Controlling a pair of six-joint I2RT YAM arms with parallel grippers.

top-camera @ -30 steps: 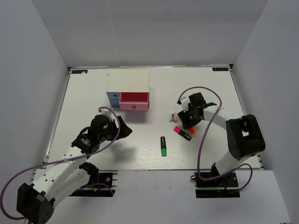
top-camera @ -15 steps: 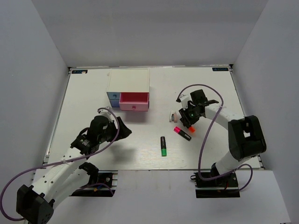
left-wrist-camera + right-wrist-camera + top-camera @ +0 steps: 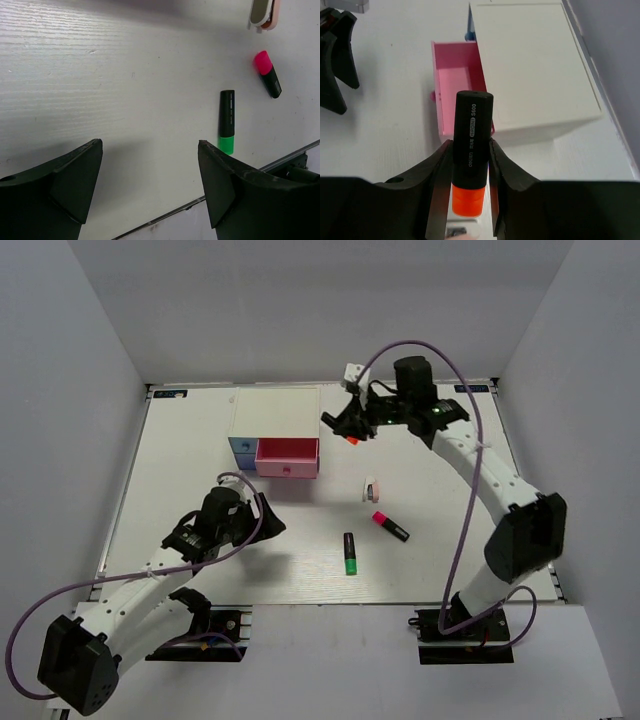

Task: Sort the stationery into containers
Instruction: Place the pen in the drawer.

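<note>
My right gripper (image 3: 469, 160) is shut on a black highlighter with an orange end (image 3: 470, 145). In the top view that gripper (image 3: 345, 427) hangs in the air just right of the white-topped box (image 3: 277, 412), above and beside its pulled-out pink drawer (image 3: 287, 456). A light blue drawer (image 3: 241, 452) sits to the left of the pink one. On the table lie a green-ended highlighter (image 3: 350, 553), a pink-ended highlighter (image 3: 391, 526) and a whitish-pink stapler (image 3: 371, 487). My left gripper (image 3: 150, 175) is open and empty, low over the table left of the green highlighter (image 3: 227, 121).
The white table (image 3: 180, 480) is walled at the back and both sides. Both arm bases are bolted at the near edge. The left arm's purple cable (image 3: 232, 480) loops close to the drawers.
The right gripper closed on the orange-ended highlighter, lifted it from the table and carried it up and left toward the box. The left arm barely moved.
</note>
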